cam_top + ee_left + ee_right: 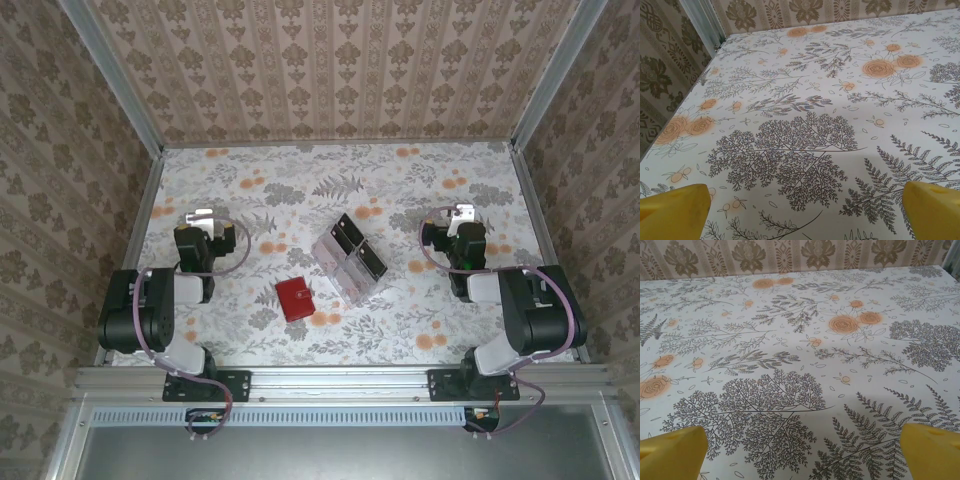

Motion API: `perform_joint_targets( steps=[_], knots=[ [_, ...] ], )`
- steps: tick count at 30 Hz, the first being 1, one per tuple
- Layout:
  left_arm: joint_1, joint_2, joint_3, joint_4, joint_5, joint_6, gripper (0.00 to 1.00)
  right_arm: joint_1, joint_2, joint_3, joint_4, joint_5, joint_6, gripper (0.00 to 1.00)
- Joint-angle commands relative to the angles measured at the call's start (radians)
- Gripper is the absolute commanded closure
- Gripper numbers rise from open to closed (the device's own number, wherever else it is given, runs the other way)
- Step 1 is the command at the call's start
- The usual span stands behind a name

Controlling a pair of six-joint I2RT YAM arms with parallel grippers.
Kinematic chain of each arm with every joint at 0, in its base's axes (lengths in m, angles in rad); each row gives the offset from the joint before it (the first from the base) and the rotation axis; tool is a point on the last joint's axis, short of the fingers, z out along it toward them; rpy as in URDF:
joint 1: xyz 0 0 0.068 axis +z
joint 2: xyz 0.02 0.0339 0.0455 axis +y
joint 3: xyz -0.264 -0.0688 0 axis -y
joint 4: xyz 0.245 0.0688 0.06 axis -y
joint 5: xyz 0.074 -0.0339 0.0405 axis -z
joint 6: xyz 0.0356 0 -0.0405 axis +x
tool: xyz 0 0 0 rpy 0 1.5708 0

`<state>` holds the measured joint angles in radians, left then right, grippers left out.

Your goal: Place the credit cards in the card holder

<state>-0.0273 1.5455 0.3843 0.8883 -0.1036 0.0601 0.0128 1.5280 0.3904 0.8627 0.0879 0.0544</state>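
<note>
Left arm (140, 315) and right arm (530, 315): black joint housings with pale grey links, mounted on black base plates (210, 385). Thin mauve cables (245, 248) loop beside each wrist. Fingertips (675, 212) are yellow.

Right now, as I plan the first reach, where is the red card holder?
In the top external view, the red card holder lies closed just left of centre, beside the clear tray holding black cards.

Overhead view from behind; wrist views low across the shared table (300, 190).
</note>
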Motion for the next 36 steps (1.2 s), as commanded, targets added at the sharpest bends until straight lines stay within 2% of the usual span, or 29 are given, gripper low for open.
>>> perform_joint_targets(
  steps=[1,36],
  knots=[
    [-0.004,0.001,0.010,0.001,0.015,-0.011,0.00,-0.004,0.000,0.018,-0.011,-0.024,-0.013,0.00],
    [0.008,0.000,0.016,-0.011,0.031,-0.024,0.00,-0.004,0.004,0.025,-0.021,-0.025,-0.013,0.00]
  ],
)
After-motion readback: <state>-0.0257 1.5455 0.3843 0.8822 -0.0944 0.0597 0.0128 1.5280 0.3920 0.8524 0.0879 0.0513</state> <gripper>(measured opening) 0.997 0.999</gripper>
